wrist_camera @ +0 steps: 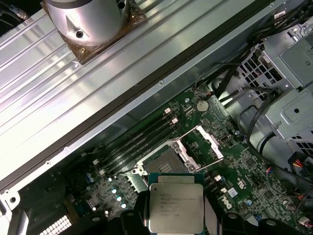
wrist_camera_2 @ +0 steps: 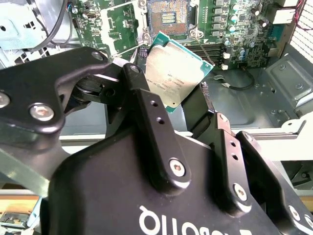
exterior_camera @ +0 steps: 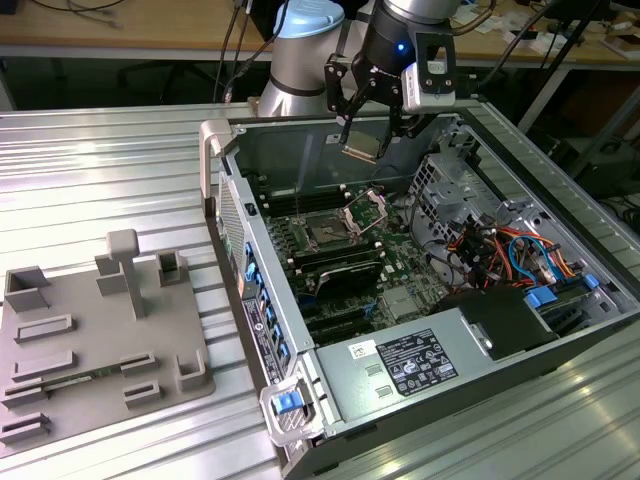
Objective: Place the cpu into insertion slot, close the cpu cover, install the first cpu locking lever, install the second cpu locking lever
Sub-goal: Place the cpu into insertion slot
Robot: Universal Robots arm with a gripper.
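1. My claw [exterior_camera: 362, 146] is clamped on the cpu [wrist_camera_2: 178, 71], pinching it by two opposite edges, with its metal top showing in both wrist views.
2. I hang over the open computer case [exterior_camera: 255, 290], and the cpu is in the air above the motherboard [exterior_camera: 400, 293].
3. The insertion slot [wrist_camera: 164, 161] lies below, apart from the cpu, with no chip in it.
4. The cpu cover [wrist_camera: 210, 142] stands swung up beside the slot.
5. The case sits on the ribbed counter [exterior_camera: 100, 170], and a grey fixture tray [exterior_camera: 90, 340] lies to the exterior view's left.
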